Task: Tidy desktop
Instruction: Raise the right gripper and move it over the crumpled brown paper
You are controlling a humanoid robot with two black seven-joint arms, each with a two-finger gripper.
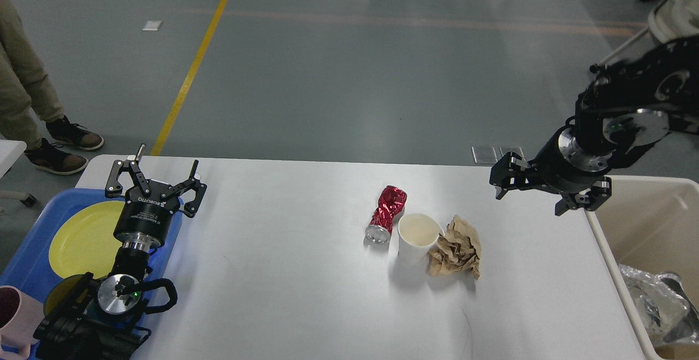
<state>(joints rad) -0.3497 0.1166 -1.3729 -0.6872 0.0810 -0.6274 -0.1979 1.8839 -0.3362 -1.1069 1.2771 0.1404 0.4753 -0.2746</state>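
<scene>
Left gripper [154, 176] and right gripper [546, 190]: jaws spread, empty, over the white, smooth, round-cornered desktop [284, 272].

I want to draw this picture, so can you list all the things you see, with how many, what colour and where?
table: 1, white, fills the middle
crushed can: 1, red, lying at table centre
paper cup: 1, white, upright, right of the can
crumpled paper: 1, brown, right of the cup
tray: 1, blue, at the table's left end
plate: 1, yellow, in the tray
mug: 1, pink, bottom left corner
bin: 1, beige, at the right
crinkled foil: 1, silver, inside the bin
person's shoes: 2, brown, on the floor, far left
floor line: 1, yellow
left gripper: 1, black, fingers open, above the tray's edge
right gripper: 1, black, fingers open, near the bin
</scene>
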